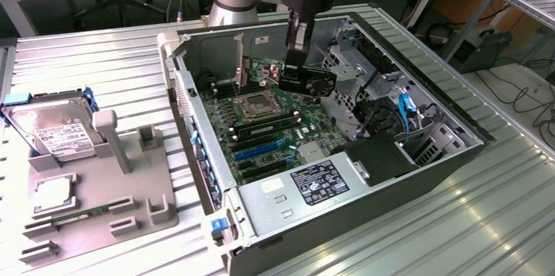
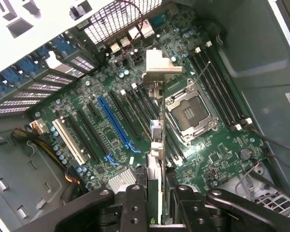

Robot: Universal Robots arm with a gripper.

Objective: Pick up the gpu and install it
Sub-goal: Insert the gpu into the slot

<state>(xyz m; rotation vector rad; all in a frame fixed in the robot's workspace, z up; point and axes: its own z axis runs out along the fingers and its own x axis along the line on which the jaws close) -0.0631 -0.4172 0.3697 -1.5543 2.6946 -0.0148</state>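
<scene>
My claw (image 2: 156,203) is clenched on the thin, flat, dark gpu card (image 2: 157,125), seen edge-on with its silvery metal bracket (image 2: 160,65) at the far end. It hangs above the green motherboard (image 2: 106,121) inside the open grey computer case (image 1: 416,178), upper centre of the exterior view.

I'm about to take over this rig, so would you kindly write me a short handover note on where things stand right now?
Gripper: shut on the gpu, held edge-on with its metal bracket away from the fingers.
Position: inside the open computer case, above the motherboard, near the CPU socket.
Done: card picked up and carried into the case.
Left: card is not yet seated in a slot; the blue slot is free.
</scene>
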